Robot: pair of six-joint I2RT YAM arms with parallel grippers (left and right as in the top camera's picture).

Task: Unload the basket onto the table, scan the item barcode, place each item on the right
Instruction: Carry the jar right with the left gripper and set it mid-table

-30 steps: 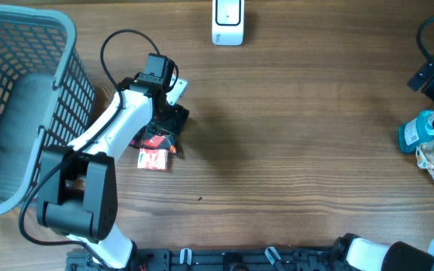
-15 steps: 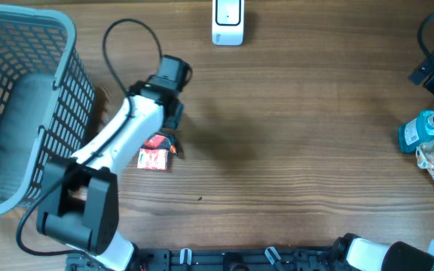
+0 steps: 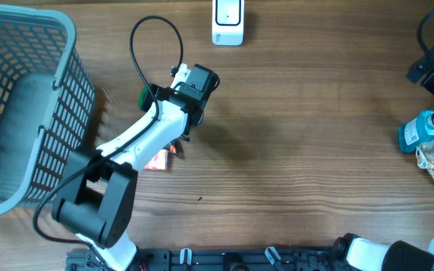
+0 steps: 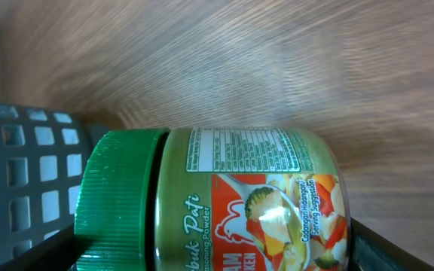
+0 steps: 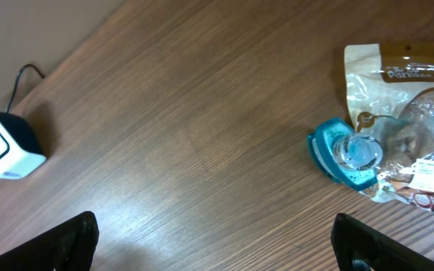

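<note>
Left end effector (image 3: 191, 84) is clamped on a jar of seasoning powder (image 4: 247, 196). The jar lies sideways across the jaws with its green lid (image 4: 119, 196) against one of them, and it's held up off the worktop (image 3: 300, 135). It's near the scanner (image 3: 227, 21) at the far edge but not in front of it yet, so I'd say it's mid-carry.

The right end effector (image 5: 221, 248) is spread wide with nothing in it, parked over at the right side.

What could go wrong, as far as I can judge:
- I can't see the barcode. The wrist view only shows the nutrition panel and the front label, so the jar may arrive with the wrong face toward the scanner and get no read.
- It's a smooth round jar pinched by its lid and base. A quick wrist twist to fix the angle could make it roll or slip out.
- The scanner is a light little box, so coming in too close could knock it.

Counts:
- one jar
- one scanner
- one grey basket (image 3: 74, 83) on the left
- one red packet (image 3: 157, 159) lying flat under the left arm
- one teal container (image 5: 345, 154), touching one clear snack pouch (image 5: 413, 98), by the right arm
- two arms
</note>
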